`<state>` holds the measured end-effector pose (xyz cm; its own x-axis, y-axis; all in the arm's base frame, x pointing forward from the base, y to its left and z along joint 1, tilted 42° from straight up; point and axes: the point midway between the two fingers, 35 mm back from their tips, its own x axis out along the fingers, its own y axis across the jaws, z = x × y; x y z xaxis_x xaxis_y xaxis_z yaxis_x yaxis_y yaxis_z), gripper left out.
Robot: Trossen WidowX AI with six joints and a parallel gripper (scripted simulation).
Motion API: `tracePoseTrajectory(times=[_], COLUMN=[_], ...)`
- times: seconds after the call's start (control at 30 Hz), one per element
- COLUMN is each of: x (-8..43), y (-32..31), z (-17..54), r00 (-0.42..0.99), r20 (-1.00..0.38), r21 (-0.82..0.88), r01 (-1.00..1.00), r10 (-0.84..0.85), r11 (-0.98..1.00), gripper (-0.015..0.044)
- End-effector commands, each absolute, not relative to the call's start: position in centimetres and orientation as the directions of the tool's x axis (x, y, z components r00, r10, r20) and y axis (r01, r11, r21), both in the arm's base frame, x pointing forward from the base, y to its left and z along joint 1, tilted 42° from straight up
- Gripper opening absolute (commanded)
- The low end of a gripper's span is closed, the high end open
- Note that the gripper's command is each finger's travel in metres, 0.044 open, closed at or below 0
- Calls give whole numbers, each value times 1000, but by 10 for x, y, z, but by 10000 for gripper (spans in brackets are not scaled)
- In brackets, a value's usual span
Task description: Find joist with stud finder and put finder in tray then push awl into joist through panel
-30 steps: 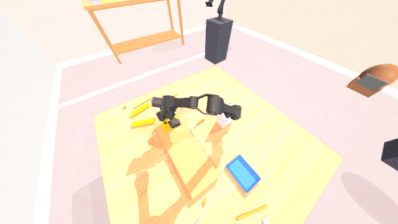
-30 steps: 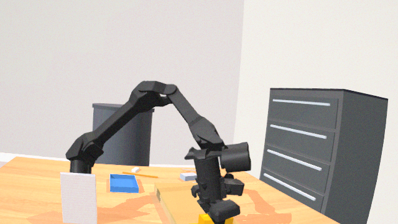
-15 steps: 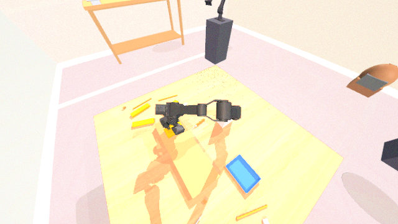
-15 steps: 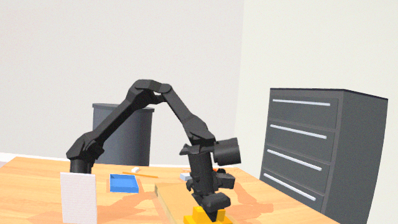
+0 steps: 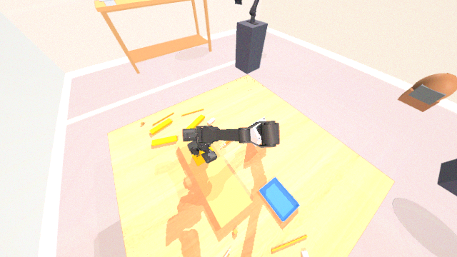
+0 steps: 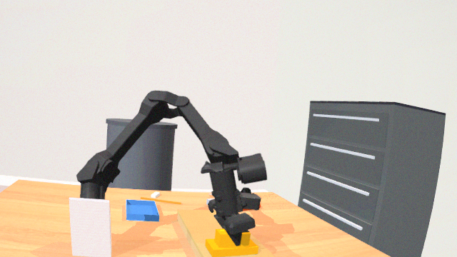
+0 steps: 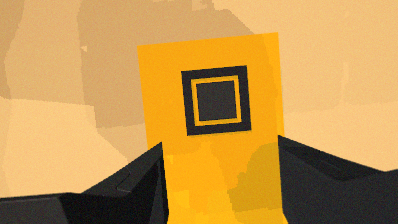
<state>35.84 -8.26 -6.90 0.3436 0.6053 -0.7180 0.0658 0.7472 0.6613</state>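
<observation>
My gripper is shut on the yellow stud finder. It holds it level, on or just above the floor panel, near the panel's end away from the blue tray. The square window on the stud finder is dark in the wrist view. The blue tray is empty beside the panel. A small orange-handled thing lies by the panel, partly behind the arm; another lies off its near end. I cannot tell which is the awl. The joist is hidden.
Yellow blocks and thin sticks lie beyond the panel's far end. A yellow stick lies past the tray. A white upright board stands in front of the arm's base in the exterior view.
</observation>
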Motion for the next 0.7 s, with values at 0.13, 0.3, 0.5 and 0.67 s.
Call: tracePoseTrajectory(times=[0.13, 0.3, 0.5, 0.67], x=[361, 362, 364, 365], y=[-58, -45, -29, -15], z=[-48, -37, -22, -11], r00=[344, 343, 343, 343], r20=[-712, -712, -711, -710], r21=[668, 669, 670, 670], r01=[63, 63, 63, 63], r10=[612, 613, 614, 615], r11=[742, 741, 740, 739], gripper=[0, 0, 0, 0])
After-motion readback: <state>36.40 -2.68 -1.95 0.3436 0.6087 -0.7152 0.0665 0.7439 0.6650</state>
